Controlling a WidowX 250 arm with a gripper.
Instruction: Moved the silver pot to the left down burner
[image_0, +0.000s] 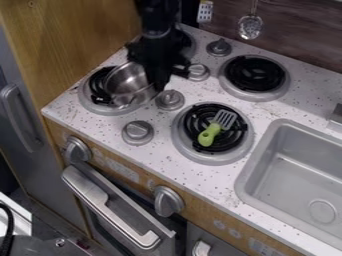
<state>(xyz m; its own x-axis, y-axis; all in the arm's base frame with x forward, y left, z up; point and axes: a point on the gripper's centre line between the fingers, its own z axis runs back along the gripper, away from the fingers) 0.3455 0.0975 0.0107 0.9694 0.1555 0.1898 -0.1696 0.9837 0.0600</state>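
While your black angular claw (163, 80) hangs beside the round silver metal pot (125, 86), which lies farther from the gray rectangular sink (248, 172), I can't tell whether you're grasping.

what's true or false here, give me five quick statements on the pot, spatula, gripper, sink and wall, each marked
1. The silver pot is at the left front burner. True.
2. The green-handled spatula lies in the sink. False: it lies on the right front burner.
3. The gripper is at the pot's right side in the picture. True.
4. The pot is upside down. False: its open top shows the inside.
5. A silver spoon with holes hangs at the wall. True.
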